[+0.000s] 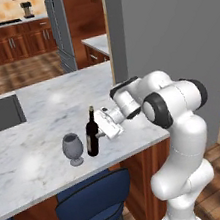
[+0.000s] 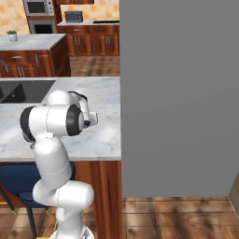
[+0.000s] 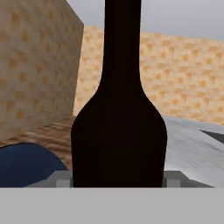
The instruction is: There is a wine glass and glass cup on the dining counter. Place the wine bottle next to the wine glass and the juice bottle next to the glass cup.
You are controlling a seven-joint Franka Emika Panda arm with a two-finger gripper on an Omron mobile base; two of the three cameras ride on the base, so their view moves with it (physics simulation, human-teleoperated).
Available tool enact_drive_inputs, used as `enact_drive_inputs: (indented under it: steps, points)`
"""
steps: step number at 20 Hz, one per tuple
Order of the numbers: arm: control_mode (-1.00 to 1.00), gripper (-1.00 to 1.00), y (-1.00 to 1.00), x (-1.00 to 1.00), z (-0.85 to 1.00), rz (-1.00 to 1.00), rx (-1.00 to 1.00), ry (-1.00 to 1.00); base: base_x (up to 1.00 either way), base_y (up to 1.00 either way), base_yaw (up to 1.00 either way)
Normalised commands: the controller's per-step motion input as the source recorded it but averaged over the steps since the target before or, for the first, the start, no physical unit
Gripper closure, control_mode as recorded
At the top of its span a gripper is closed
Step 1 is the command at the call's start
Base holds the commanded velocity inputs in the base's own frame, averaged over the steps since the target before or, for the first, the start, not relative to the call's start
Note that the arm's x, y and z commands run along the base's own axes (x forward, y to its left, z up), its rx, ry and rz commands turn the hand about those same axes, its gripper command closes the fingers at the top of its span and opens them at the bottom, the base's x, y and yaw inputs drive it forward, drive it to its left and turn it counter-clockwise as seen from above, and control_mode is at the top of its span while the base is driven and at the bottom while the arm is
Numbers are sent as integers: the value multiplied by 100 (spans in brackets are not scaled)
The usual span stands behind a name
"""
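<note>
While I watch the left base view, the wine bottle point(image 1: 91, 135) stands upright on the dining counter point(image 1: 41, 139), near its front edge. The wine glass point(image 1: 73, 148) sits just beside it at 9 o'clock, apart by a thin gap. My gripper point(image 1: 103, 129) comes in level from 3 o'clock and meets the bottle's upper-middle body; the white hand hides the fingertips, so I can't read the grip from here. Two dark blue stools point(image 1: 94, 201) tuck under the counter edge at 6 o'clock. A grey sink recess point(image 1: 0, 114) sits at 10 o'clock on the counter. A grey wall point(image 1: 169, 26) rises at 1 o'clock.

Right base view: the arm's white links block the gripper, bottle and glass. I see the counter point(image 2: 100, 135) running toward 9 o'clock, its wood base point(image 2: 105, 179) below, a stool point(image 2: 16, 179) at 8 o'clock, the grey wall point(image 2: 179, 93) on the right half.

Hand view: the bottle point(image 3: 119, 131) is dead centre, black, neck running up to 12 o'clock. Grey finger pads point(image 3: 61, 179) touch both sides of its body at 7 and 5 o'clock, so the fingers are closed on the wine bottle. Marble top point(image 3: 192, 144) at 4 o'clock, a blue stool seat point(image 3: 30, 164) at 8 o'clock.
</note>
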Motion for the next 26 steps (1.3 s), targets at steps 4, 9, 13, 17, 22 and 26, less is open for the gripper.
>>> enact_drive_inputs:
  steps: [4, 9, 13, 17, 22, 26]
  points:
    - [-100, 100, 8, 18, -18, 2, 0, 0, 0, 0, 0]
    - [-100, 100, 12, 3, -31, 2, -4, 0, 0, 0, 0]
    - [-100, 100, 14, 0, -34, 0, -5, 0, 0, 0, 0]
    - [-100, 100, 7, 0, -35, 0, -5, 0, 0, 0, 0]
    - [-100, 100, 0, 0, -30, 0, -3, 0, 0, 0, 0]
    - [-100, 100, 0, -1, -24, 0, -2, 0, 0, 0, 0]
